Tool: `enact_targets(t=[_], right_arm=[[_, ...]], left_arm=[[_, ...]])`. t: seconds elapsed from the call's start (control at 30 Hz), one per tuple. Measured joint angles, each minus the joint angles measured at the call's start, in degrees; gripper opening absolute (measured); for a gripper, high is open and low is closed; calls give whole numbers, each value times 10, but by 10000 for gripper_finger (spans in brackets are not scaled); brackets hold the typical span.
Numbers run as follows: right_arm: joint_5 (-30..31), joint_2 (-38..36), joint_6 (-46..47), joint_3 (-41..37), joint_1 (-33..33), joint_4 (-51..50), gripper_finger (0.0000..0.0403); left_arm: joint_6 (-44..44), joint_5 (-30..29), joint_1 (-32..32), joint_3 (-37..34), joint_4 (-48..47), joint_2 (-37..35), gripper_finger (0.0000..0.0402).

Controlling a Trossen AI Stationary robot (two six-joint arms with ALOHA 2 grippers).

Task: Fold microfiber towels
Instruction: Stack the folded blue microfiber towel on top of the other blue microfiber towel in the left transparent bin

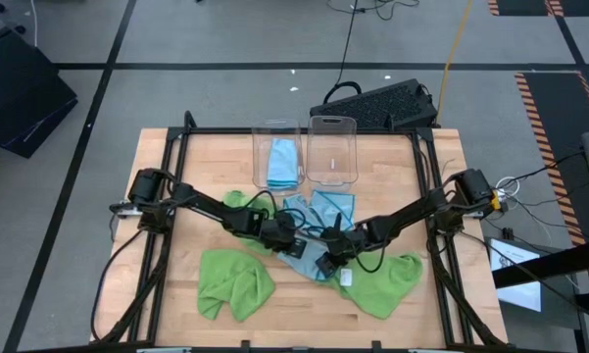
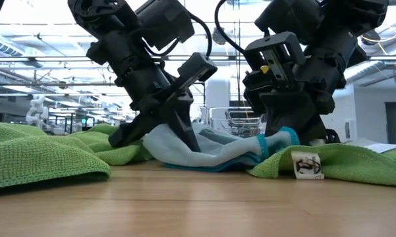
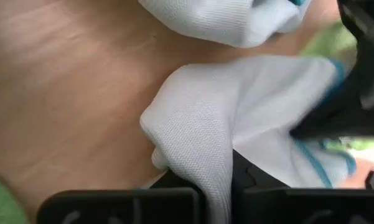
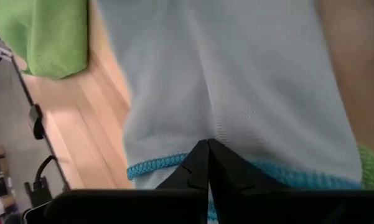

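Note:
A light blue microfiber towel [image 1: 312,224] lies crumpled at the middle of the table, with both grippers on it. My left gripper [image 3: 215,182] is shut on a raised fold at its left side. My right gripper [image 4: 206,159] is shut on its teal-hemmed edge at the right. Lime green towels lie bunched at the near left [image 1: 233,281], near right [image 1: 390,281] and behind the left arm [image 1: 239,201]. In the low view the left gripper [image 2: 174,135] and the right gripper [image 2: 283,135] both reach down into the blue towel [image 2: 211,153]. My left gripper pinches a bunched fold of the light blue towel [image 3: 196,149] between its two fingers, slanting down from the table's left. The fold stands up between the fingers; the cloth around it lies on the table. My right gripper pinches the towel at its teal-stitched hem [image 4: 168,165] between its shut fingers, slanting down from the table's right. The cloth beyond the fingers spreads out over the table; how many layers it has cannot be told.
Two clear bins stand at the far middle: the left one [image 1: 277,155] holds a folded blue towel, and the right one [image 1: 333,149] shows nothing inside. A white tag [image 1: 345,277] sticks out of the near right green towel. Bare wood shows along the near edge.

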Motion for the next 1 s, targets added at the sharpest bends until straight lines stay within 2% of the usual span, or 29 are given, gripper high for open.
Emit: enact_targets(t=[0.2, 0.43, 0.67, 0.83, 1.0], right_arm=[[9, -41, -20, -2, -5, -18, 0], [-6, -135, -34, -3, -24, -57, 0], [-20, -238, -74, -2, -46, -63, 10], [-14, -301, -118, -1, -59, -93, 10], [11, -343, -151, -1, -65, -132, 10]], left_arm=[[30, 4, 0, 0, -6, -47, 14], [43, -51, 0, 0, -73, -122, 14], [128, -64, 11, 5, -112, -207, 14], [216, -41, 41, 54, -236, -256, 14], [349, -18, 92, 159, -392, -263, 14]])
